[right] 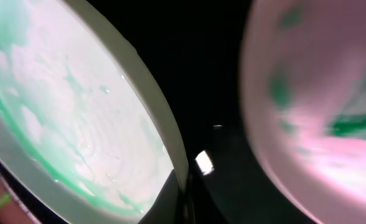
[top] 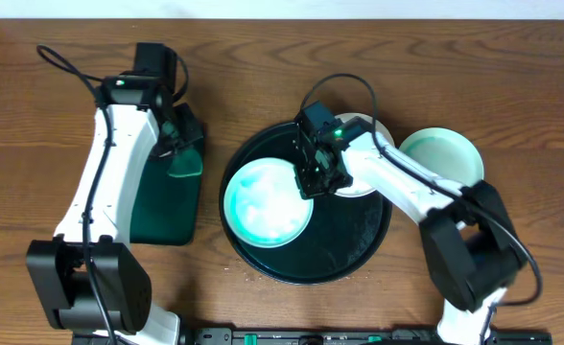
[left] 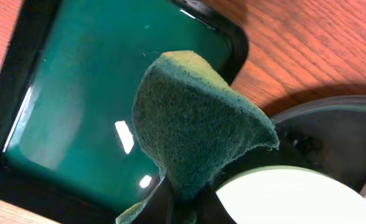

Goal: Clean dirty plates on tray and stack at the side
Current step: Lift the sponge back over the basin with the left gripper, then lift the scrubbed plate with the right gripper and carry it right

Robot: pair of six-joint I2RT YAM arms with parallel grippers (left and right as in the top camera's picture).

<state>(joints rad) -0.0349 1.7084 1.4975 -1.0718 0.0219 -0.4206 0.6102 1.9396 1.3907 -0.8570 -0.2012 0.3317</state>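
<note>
The overhead camera looks straight down on the counter [top: 263, 57] from well above, with my side at the bottom edge. My left wrist camera sits close behind my left end effector [left: 184, 208] and faces down along it. The green scouring pad [left: 195, 118] fills the middle of its view. Behind the pad lies the green rectangular tray [left: 77, 112], with the round black tray [left: 332, 124] at lower right. The overhead view shares both trays. My right wrist camera sits very near and low behind my right end effector [right: 184, 202], between two plates. The smeared plate [right: 77, 112] on its left also shows from overhead. The second plate [right: 307, 106] is blurred.
</note>
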